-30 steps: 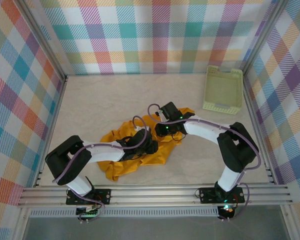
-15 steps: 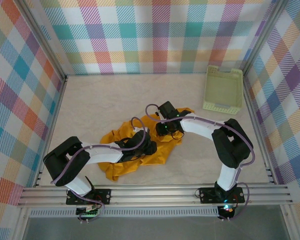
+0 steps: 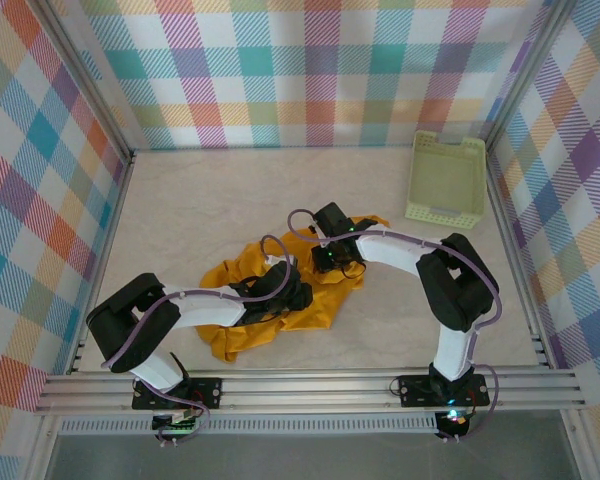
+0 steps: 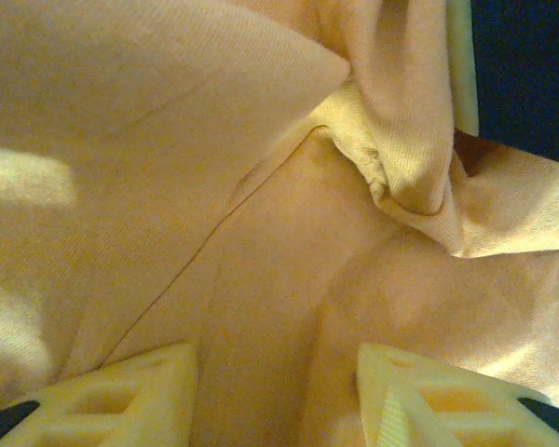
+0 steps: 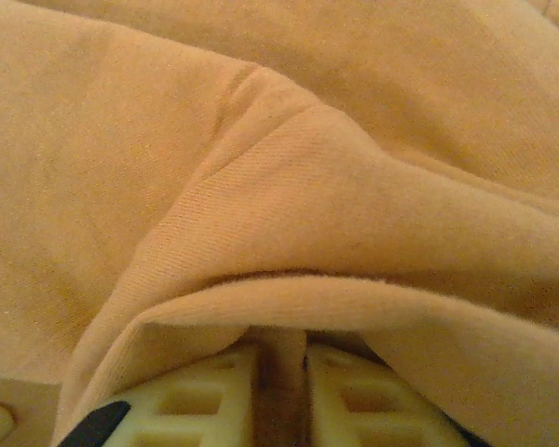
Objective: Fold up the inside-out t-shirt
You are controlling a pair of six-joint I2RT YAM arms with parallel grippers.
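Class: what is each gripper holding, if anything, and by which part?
The right gripper pinches a fold of the t-shirt; which part of it is unclear. The left gripper stands open over the cloth, gripping nothing.

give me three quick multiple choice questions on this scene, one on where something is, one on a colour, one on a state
1. Where on the table does the basket sit?
A. near left corner
B. far right corner
C. centre

2. What colour is the t-shirt?
A. mustard yellow
B. red
C. white

3. How are the fingers of the left gripper set?
A. spread apart over the cloth
B. clamped on the basket
C. pressed tight together

Answers:
1. B, it lies at the back by the right wall.
2. A, the top view and both wrist views show yellow cloth.
3. A, the left wrist view shows a wide gap between its two fingers.
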